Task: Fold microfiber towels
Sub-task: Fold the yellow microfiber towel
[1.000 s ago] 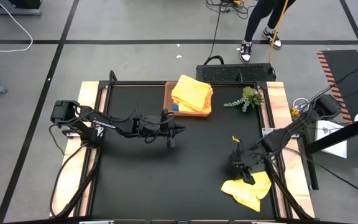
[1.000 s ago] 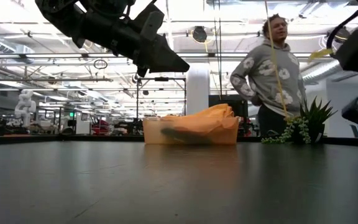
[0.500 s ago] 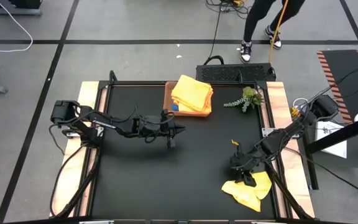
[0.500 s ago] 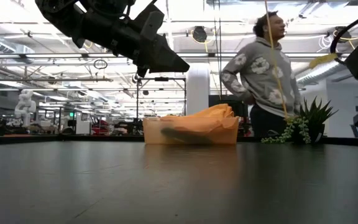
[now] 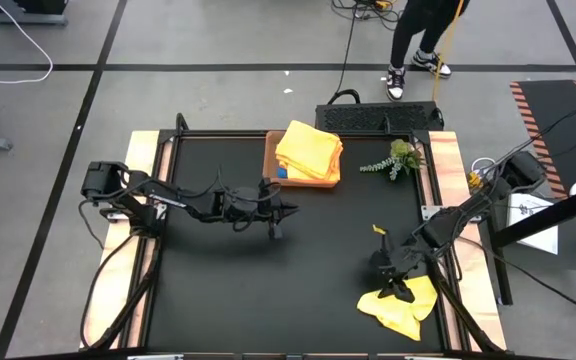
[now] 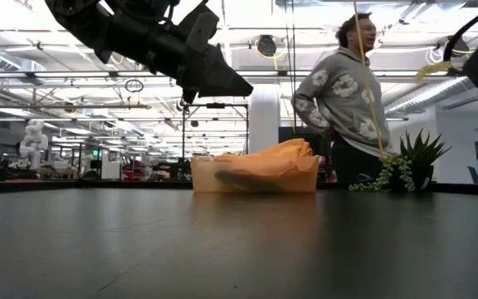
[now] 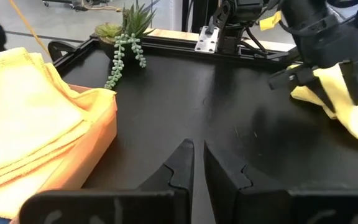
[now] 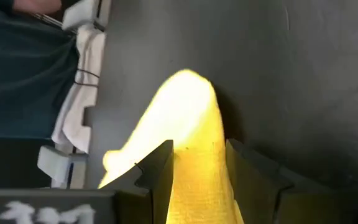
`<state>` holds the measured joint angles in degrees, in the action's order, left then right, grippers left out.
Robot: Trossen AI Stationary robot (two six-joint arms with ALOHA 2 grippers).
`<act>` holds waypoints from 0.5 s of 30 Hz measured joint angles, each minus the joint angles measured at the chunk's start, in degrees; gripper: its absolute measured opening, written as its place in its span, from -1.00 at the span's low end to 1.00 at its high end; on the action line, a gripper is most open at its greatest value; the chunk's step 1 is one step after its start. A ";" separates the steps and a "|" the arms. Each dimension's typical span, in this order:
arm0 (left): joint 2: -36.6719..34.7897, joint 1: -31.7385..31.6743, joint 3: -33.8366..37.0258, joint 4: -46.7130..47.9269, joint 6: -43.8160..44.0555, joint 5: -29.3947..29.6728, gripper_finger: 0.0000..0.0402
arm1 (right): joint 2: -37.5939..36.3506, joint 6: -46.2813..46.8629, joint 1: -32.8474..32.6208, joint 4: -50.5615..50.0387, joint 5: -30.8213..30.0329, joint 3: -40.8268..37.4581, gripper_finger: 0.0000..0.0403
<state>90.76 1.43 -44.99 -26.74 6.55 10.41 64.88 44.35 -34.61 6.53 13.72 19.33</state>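
A crumpled yellow towel lies on the black table at the near right. My right gripper slants down over its far edge, open, with a raised ridge of the towel running between its two fingers. My left gripper hangs shut above the table's middle, holding nothing; its fingertips stand close together. At the far middle, a stack of folded yellow towels lies in the brown tray. My right gripper comes at the yellow towel slanting down from the far right, one finger on each side of a raised ridge of cloth. Whether the fingers touch the cloth, I cannot tell. The towel rests on the table.
A small green plant stands at the far right, beside the tray. The table's left half and near middle are bare black surface. Wooden side rails edge the table. A person stands beyond the far edge.
My right gripper has tipped a little further down over the yellow towel's far edge. The towel lies as before. The person behind the table has shifted.
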 joint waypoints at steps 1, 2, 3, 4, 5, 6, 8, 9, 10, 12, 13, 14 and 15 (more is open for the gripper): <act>0.00 0.10 0.00 0.02 0.00 0.00 -0.81 | 0.80 0.00 -0.13 -0.13 0.01 0.00 -0.33; 0.00 0.12 0.00 0.01 0.00 0.00 -0.81 | 1.63 0.00 -0.13 -0.50 -0.01 0.00 -0.34; 0.00 0.19 0.00 0.01 0.00 0.00 -0.81 | 2.29 0.00 -0.13 -1.42 -0.08 0.00 -0.36; 0.00 0.20 0.00 0.02 0.00 0.00 -0.81 | 2.86 -0.01 -0.13 -2.09 -0.14 -0.02 -0.39; 0.00 0.20 0.00 0.02 0.00 0.00 -0.81 | 3.38 -0.11 -0.11 -2.18 -0.12 -0.02 -0.43; 0.00 0.20 0.00 0.01 -0.01 0.01 -0.81 | 3.62 -0.55 -0.11 -2.17 -0.09 -0.02 -0.48; 0.00 0.20 0.00 -0.01 -0.02 0.02 -0.81 | 3.64 -1.77 -0.11 -1.42 -0.05 -0.02 -0.65; 0.00 0.20 0.00 -0.03 -0.02 0.04 -0.81 | 3.42 -2.56 -0.06 -0.75 -0.09 -0.02 -0.75; 0.00 0.20 0.00 -0.24 0.02 0.12 -0.81 | 2.92 -3.53 0.08 -0.67 -0.12 -0.02 -0.86; 0.00 0.31 0.00 -0.82 0.58 0.21 -0.81 | 1.69 -5.35 0.71 -0.51 -0.75 -0.02 -0.96; 0.00 0.44 0.00 -0.81 0.86 0.24 -0.81 | 0.95 -5.89 1.04 -0.65 -1.83 -0.02 -0.96; 0.00 0.60 0.00 -0.77 1.08 0.24 -0.81 | 0.18 -6.54 1.48 -0.77 -2.77 -0.02 -0.95; 0.00 0.80 0.00 -0.64 1.10 0.22 -0.81 | -0.68 -7.54 2.01 -0.71 -3.46 -0.02 -0.96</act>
<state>90.76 2.23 -44.99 -27.38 7.65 10.63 64.20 36.82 -32.60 5.82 10.27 19.31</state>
